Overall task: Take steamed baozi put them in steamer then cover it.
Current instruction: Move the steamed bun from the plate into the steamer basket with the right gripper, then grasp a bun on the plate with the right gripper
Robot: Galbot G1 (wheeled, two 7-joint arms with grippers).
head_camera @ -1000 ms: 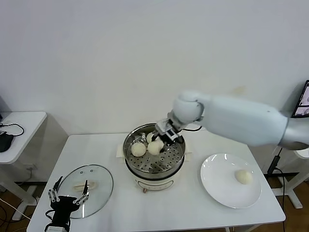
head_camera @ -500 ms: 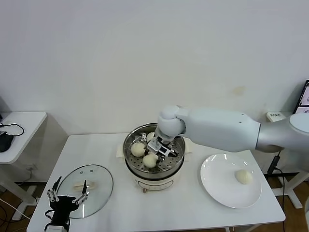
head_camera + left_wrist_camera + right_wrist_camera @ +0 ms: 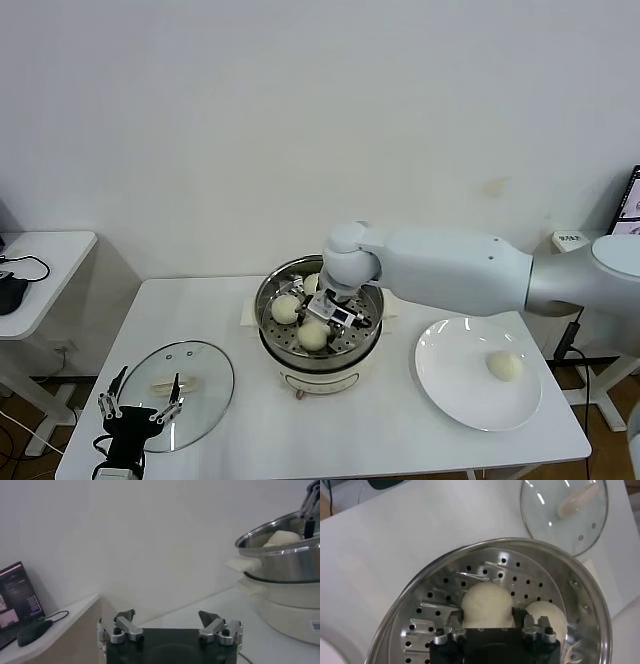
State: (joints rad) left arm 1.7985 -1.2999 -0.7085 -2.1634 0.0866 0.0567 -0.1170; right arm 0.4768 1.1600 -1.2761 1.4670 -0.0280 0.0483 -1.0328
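Note:
The steamer [image 3: 320,352] stands mid-table on its white base. My right gripper [image 3: 320,320] reaches down into it and is opening around a baozi [image 3: 312,336] low over the perforated tray; in the right wrist view its fingers [image 3: 519,616] are on both sides of that bun [image 3: 487,604]. Two more baozi [image 3: 286,309] lie in the steamer at the left and back. One baozi [image 3: 505,366] is on the white plate [image 3: 450,385]. The glass cover [image 3: 195,372] lies flat at the table's front left. My left gripper [image 3: 140,410] is open at the cover's near edge.
A side table with a black mouse [image 3: 8,292] stands at the far left. The steamer's rim [image 3: 280,555] and a bun [image 3: 282,536] show in the left wrist view. The cover also shows in the right wrist view [image 3: 564,510].
My right gripper has carried the baozi from the steamer's back towards its front and lowered it close to the tray. The left arm has not moved.

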